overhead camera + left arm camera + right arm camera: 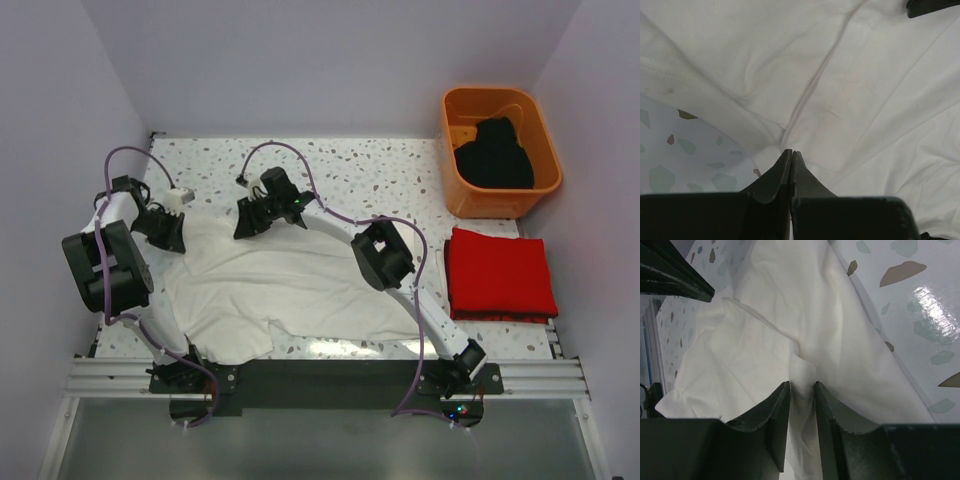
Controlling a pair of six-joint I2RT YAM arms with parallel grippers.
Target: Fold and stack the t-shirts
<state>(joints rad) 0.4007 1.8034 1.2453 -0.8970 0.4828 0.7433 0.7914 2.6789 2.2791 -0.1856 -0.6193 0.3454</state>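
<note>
The white t-shirt (290, 290) is lying spread on the speckled surface (400, 175), its long axis running left to right between the claws. The left claw (791, 156) is hovering over its left part, jaws fully together. The right claw (801, 390) is closing on a fold at its far edge, jaws narrow. To the right of the right claw, the folded red t-shirt (500, 275) is lying flat, and beyond it the orange tub (500, 150) is holding the crumpled black t-shirt (495, 155).

A white terrazzo-speckled table (390, 170) sits boxed in by plain pale lavender walls (300, 60) at the back and both sides, its near edge bounded by aluminium rails (110, 378), with soft even light leaving a glossy glare patch (935, 302) on the tabletop.
</note>
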